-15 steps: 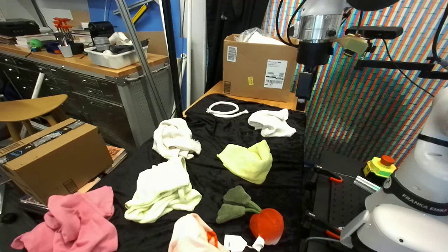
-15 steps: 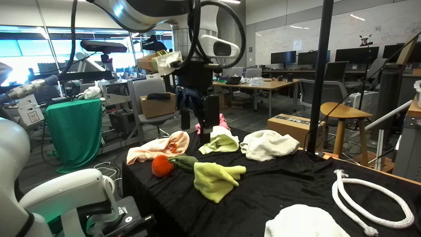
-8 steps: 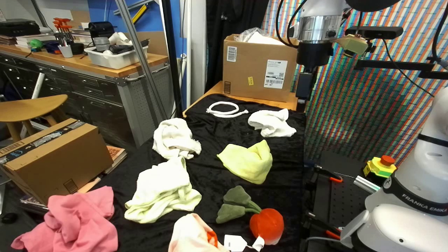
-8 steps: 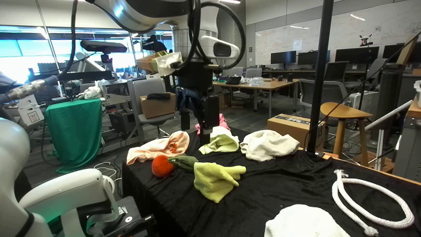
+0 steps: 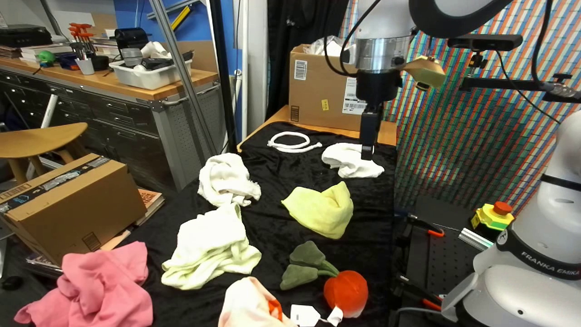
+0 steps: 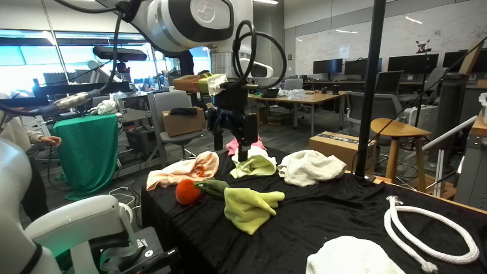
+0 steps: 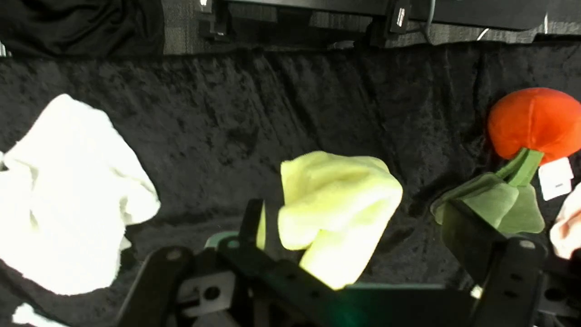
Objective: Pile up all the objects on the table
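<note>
My gripper [image 7: 356,220] is open and empty in the wrist view, its fingers on either side of a yellow cloth [image 7: 338,204] that lies below. In both exterior views the gripper [image 5: 366,152] [image 6: 230,149] hangs above the black-covered table. A red plush vegetable with green leaves [image 5: 346,293] lies at the near end, beside a peach cloth [image 5: 249,304]. A pale green cloth [image 5: 211,250], a white cloth [image 5: 227,179] and a pink cloth [image 5: 97,288] lie along one side. Another white cloth [image 5: 347,160] and a white rope [image 6: 430,249] lie toward the far end.
A large cardboard box [image 5: 333,91] stands at the table's far end. A black pole [image 6: 371,91] rises at the table's edge. A smaller cardboard box [image 5: 75,209] stands beside the table. A person's hand [image 6: 50,140] shows at the left.
My gripper has moved left and lower in an exterior view, from the table's side edge to in front of the far white cloth. The objects have not moved. A person's hand has appeared.
</note>
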